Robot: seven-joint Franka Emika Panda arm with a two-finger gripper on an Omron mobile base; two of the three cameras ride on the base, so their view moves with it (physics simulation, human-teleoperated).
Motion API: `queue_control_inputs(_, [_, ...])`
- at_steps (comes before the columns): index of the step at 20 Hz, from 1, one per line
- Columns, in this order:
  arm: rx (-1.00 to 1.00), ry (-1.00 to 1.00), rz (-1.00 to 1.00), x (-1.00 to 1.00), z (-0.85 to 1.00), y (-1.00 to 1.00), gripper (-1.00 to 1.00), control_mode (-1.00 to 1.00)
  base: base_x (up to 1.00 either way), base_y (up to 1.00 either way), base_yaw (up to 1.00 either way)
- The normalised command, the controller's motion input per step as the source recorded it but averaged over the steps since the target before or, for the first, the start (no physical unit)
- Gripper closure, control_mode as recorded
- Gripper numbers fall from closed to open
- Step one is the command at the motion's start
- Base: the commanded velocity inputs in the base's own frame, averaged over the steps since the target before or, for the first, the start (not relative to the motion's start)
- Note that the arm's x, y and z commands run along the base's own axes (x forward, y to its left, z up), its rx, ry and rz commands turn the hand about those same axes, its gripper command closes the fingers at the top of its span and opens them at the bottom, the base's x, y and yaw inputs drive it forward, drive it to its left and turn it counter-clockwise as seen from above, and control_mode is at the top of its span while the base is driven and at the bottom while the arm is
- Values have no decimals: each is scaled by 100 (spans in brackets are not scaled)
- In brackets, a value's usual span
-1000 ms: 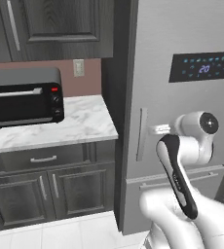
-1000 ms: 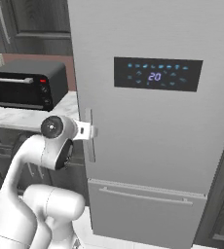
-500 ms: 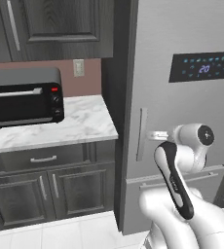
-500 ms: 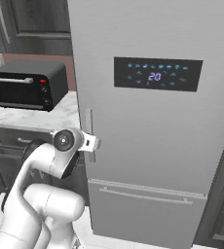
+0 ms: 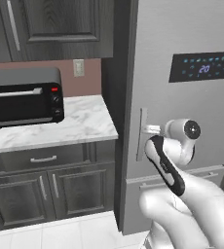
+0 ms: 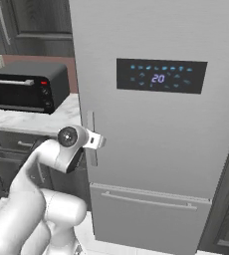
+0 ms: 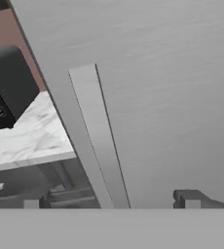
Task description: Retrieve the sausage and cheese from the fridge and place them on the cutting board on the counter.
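While the fridge (image 6: pixel 156 124) stands closed, the gripper (image 7: pixel 114 199) has its jaws spread apart, straddling the door handle (image 7: pixel 99 136).

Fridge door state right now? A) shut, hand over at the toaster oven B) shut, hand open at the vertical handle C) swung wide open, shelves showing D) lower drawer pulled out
B: the fridge door is flush and closed, and the hand sits open with its fingertips either side of the long vertical handle, not yet closed on it.
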Motion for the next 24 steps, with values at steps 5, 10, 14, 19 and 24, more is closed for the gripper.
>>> queue_control_inputs(5, [0, 0, -10, 89, -27, 14, -100, -100, 0, 0, 0])
queue_control_inputs(10, [0, 0, -6, 73, -33, 2, -100, -100, 0, 0, 0])
queue_control_inputs(14, [0, -1, 0, 64, -28, 0, -100, -100, 0, 0, 0])
queue_control_inputs(19, [0, 0, 0, 63, -17, -7, -100, -100, 0, 0, 0])
queue_control_inputs(24, [3, 0, 0, 63, -2, -18, -100, -100, 0, 0, 0])
